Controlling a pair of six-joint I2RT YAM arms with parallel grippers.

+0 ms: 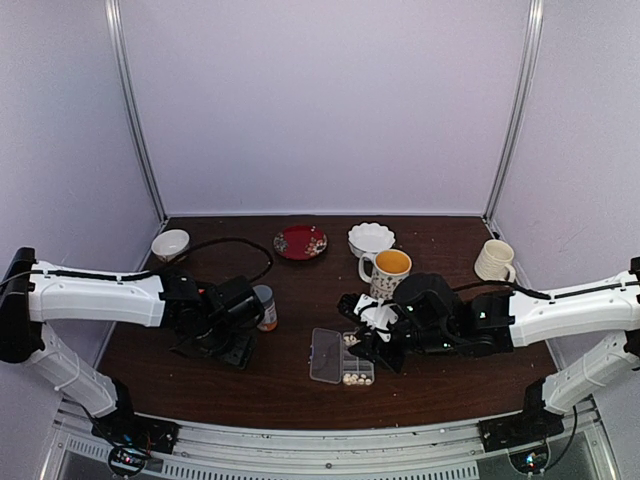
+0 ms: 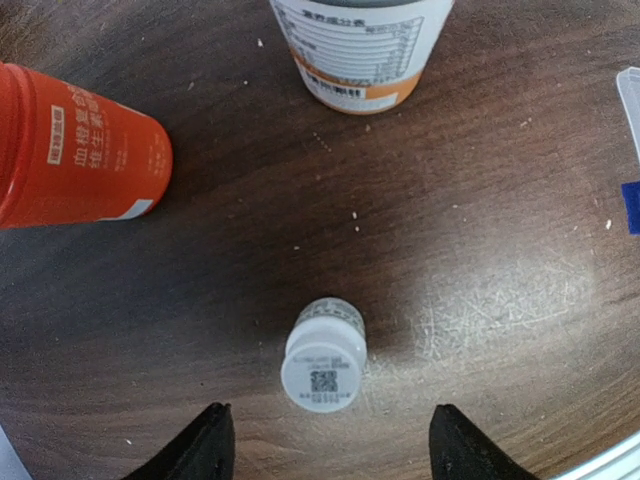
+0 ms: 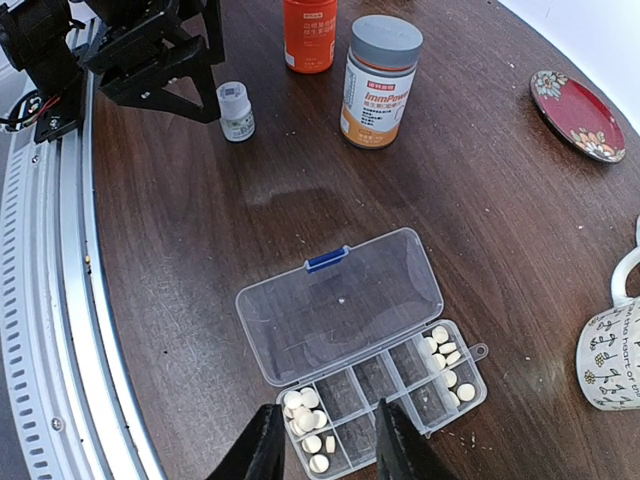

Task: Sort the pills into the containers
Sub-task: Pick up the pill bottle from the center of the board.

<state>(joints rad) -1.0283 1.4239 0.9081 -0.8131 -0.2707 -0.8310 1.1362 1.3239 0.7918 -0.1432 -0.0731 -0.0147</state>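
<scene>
The clear pill box (image 3: 395, 385) lies with its hinged lid (image 3: 340, 305) folded flat open. Cream pills (image 3: 308, 418) fill the containers at one end, and more pills (image 3: 445, 355) sit in the containers at the other end; the middle cells look empty. My right gripper (image 3: 330, 450) hovers above the box, open, with nothing between its fingers. My left gripper (image 2: 330, 445) is open, its fingertips (image 2: 205, 440) flanking the near side of a small white vial (image 2: 323, 355) without touching it. From above, the pill box (image 1: 325, 355) lies between both grippers.
An orange bottle (image 2: 75, 150) and a grey-capped bottle (image 2: 360, 50) stand just beyond the vial. At the back of the table are a red plate (image 1: 300, 242), a white bowl (image 1: 371, 238), a small bowl (image 1: 170, 244), a patterned mug (image 1: 388, 270) and a cream mug (image 1: 494, 260).
</scene>
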